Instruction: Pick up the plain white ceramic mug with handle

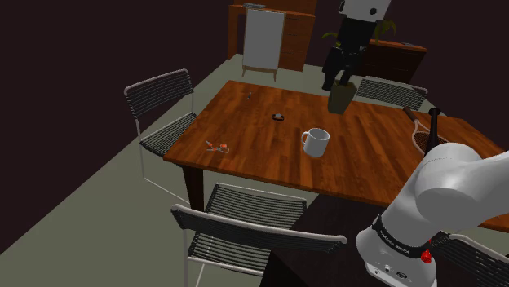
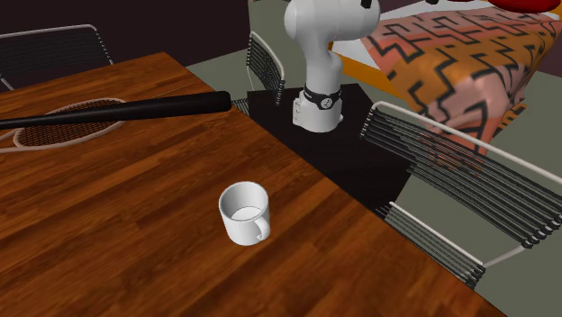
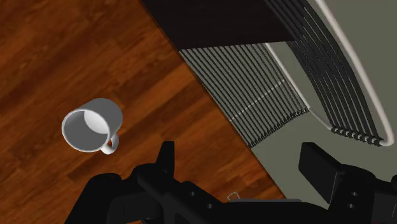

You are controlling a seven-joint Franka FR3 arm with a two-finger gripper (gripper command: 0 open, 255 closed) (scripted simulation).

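The brown wooden table (image 1: 261, 139) carries everything. Wire-backed chairs (image 1: 236, 216) stand at its edges. The white arm (image 1: 444, 183) rises from its stand beside the table. Its black end effector (image 1: 338, 81) hangs high over the near edge of the table, well apart from the mug. In the wrist view the end effector (image 3: 242, 159) has its fingers (image 3: 167, 154) spread wide with nothing between them.

A racket (image 2: 63, 126) lies on the table beyond the mug in the second exterior view.

The mug (image 1: 316, 141) stands upright on bare wood near the table edge that faces the stand. It is plain white and cylindrical, with an open, empty mouth and a small loop handle on one side. In the wrist view the mug (image 3: 92, 124) looks grey-shaded and sits outside the gap between the fingers.
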